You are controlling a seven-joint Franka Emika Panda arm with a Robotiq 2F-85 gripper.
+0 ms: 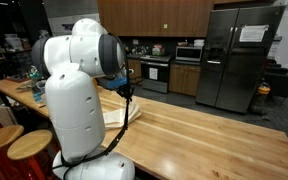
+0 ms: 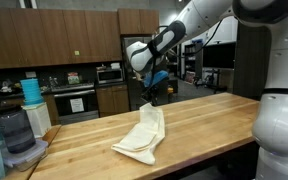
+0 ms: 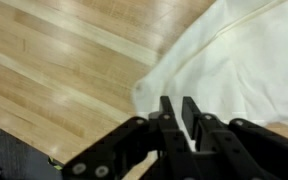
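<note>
In an exterior view, shows a steel refrigerator (image 1: 239, 60) against the back wall, beside dark wood cabinets (image 1: 154, 15). Takes up the whole foreground in both exterior views with a long butcher-block bench (image 2: 209, 118), pale wood laid in lengthwise strips. Puts the white arm (image 1: 72, 95) at the bench's edge, bulky base close to the camera, upper links reaching out over the wood. Tucks three round wooden stools (image 1: 26, 146) beside the base, below the bench top.

Finds a cream cloth (image 2: 142, 135) crumpled on the bench toward the long edge on the arm's side, most of it flat on the wood and one part standing up in a narrow peak. Fills the upper right of the wrist view with that same cloth, bare wood to the left of it.

Sets the gripper (image 2: 147, 98) directly above the peak, pointing straight down and meeting the cloth's top. In the wrist view, brings the two dark fingers (image 3: 168, 112) nearly together, only a thin slit between them, tips at the cloth's lower edge with a fold pinched there.
</note>
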